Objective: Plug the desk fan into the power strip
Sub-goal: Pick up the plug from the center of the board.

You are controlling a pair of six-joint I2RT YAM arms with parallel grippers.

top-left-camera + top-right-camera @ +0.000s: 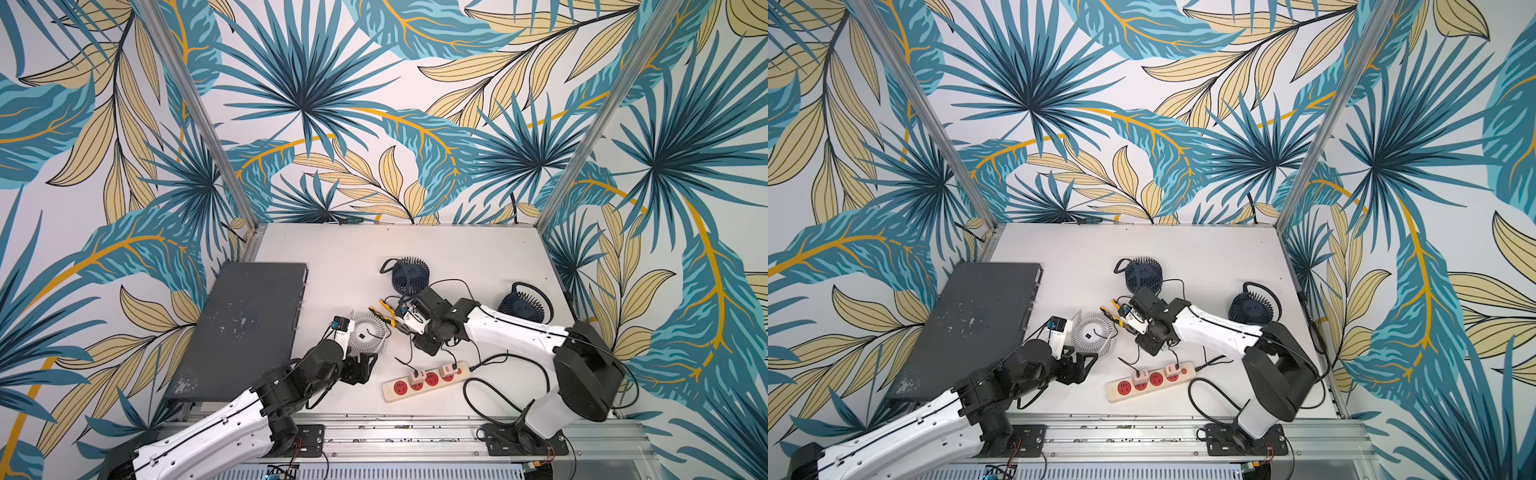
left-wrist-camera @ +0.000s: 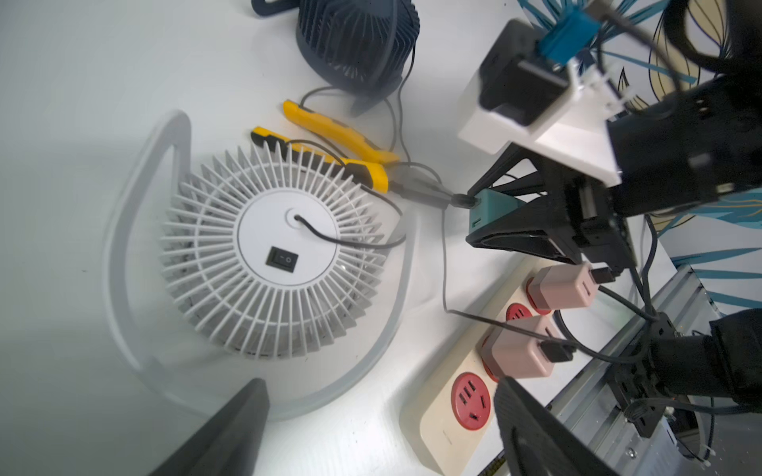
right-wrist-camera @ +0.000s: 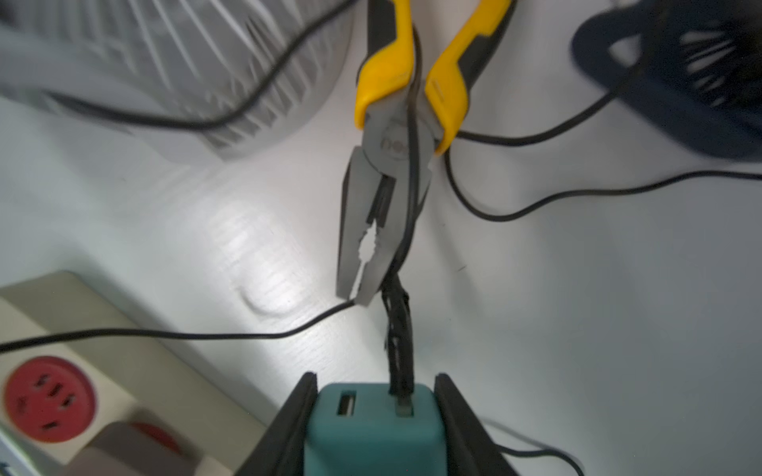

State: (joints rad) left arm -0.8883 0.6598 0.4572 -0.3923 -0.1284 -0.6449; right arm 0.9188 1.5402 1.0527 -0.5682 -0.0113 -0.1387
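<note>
At the far left of the tabletop (image 1: 332, 257) lies a dark slab (image 1: 241, 332), no part of this job. Next comes my left tool (image 2: 379, 381), spread wide with nothing in it, hanging over the white fan (image 2: 284, 263). The fan lies grille-down with its switch up and its cord running off to the right. Just beyond it lie yellow pliers (image 2: 338, 144) with a cord draped across them.

Past those, my right tool (image 3: 375, 379) has its jaws pressed against both sides of a teal plug (image 3: 373, 428). A black cord sits in one of the plug's two ports. I take that cord for the white fan's, though I cannot trace it the whole way.

The power strip (image 2: 437, 424) lies nearer the front edge, close to the teal plug but apart from it. Pink plugs (image 2: 519, 354) fill two of its four red sockets. The end socket (image 2: 472, 402) and the one between the pink plugs are free. Navy fans (image 1: 409, 276) stand at the back, one further right.

The grasp looks done. I judge that carrying the teal plug over a free socket, lining it up and pressing it home are all left.
</note>
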